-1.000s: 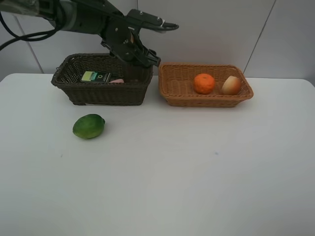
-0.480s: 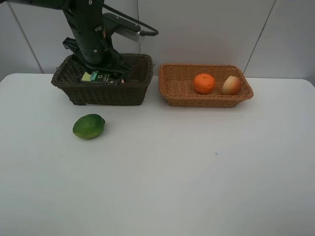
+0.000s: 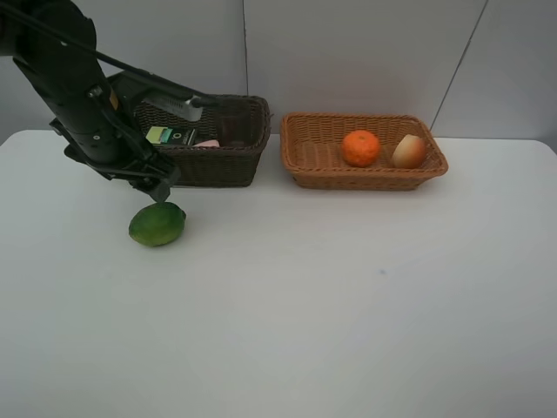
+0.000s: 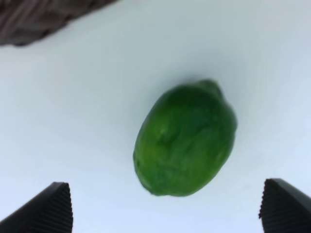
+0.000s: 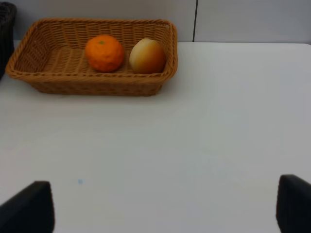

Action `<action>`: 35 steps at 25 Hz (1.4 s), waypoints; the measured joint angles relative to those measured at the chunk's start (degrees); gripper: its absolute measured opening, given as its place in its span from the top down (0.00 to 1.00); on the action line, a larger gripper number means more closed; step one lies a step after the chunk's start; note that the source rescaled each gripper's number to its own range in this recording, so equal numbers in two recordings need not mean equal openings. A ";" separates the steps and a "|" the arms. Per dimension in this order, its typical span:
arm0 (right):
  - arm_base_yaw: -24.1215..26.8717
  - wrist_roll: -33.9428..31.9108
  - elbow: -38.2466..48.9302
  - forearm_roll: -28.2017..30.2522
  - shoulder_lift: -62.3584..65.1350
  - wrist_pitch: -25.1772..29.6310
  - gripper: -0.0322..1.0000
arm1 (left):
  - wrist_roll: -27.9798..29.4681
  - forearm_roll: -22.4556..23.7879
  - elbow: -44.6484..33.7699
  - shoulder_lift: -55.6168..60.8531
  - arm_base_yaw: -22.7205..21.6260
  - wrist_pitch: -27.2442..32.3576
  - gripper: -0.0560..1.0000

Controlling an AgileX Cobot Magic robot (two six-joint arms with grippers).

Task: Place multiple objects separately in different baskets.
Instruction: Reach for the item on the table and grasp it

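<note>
A: Exterior high view first. Where is the lime (image 3: 157, 224) relative to the left gripper (image 3: 155, 186)?

B: The lime lies on the white table (image 3: 348, 296), on its left half, nearer the camera than the dark brown basket (image 3: 205, 144). The left gripper hangs just above and behind it, at the end of the black arm (image 3: 74, 91) that leans in from the far left. Whether it touches the fruit cannot be told from here.

A: And the baskets?

B: The dark basket sits far left of centre; inside show a flat dark bottle with a green label (image 3: 170, 136) and something pink (image 3: 207, 143) beside it. The label's writing is too small to read. Just right of it, the tan basket (image 3: 363, 150) holds a tangerine (image 3: 360, 147) on the left and a red-yellow fruit (image 3: 408, 151) on the right, close together.

A: Left wrist view?

B: The lime (image 4: 185, 139) fills the middle, on bare table. The two dark fingertips (image 4: 44, 209) stand wide apart, one to each side of it, neither touching. A corner of the dark basket (image 4: 29, 19) shows beyond.

A: Right wrist view?

B: The right gripper (image 5: 165, 206) is spread wide with nothing between its fingertips (image 5: 293, 204), over bare table well short of the tan basket (image 5: 92, 80). The tangerine (image 5: 104, 53) and the red-yellow fruit (image 5: 147, 56) sit inside, nearly touching. No writing anywhere.
</note>
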State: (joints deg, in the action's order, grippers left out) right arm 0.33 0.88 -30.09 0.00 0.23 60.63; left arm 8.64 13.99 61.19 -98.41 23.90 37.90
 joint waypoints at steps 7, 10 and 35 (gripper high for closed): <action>0.00 0.00 0.00 0.00 0.00 0.00 0.03 | -7.34 -8.29 -0.64 -2.88 -2.15 -2.74 0.00; 0.00 0.00 0.00 0.00 0.00 0.00 0.03 | -11.33 -11.04 -0.46 -5.33 -2.64 -2.53 0.00; 0.00 0.00 0.00 0.36 0.00 0.00 0.03 | -16.71 -10.28 12.66 -17.52 -3.68 6.06 0.00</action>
State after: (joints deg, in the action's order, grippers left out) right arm 0.33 0.88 -30.09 0.36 0.23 60.63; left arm -8.07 3.71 73.86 -115.92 20.22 43.97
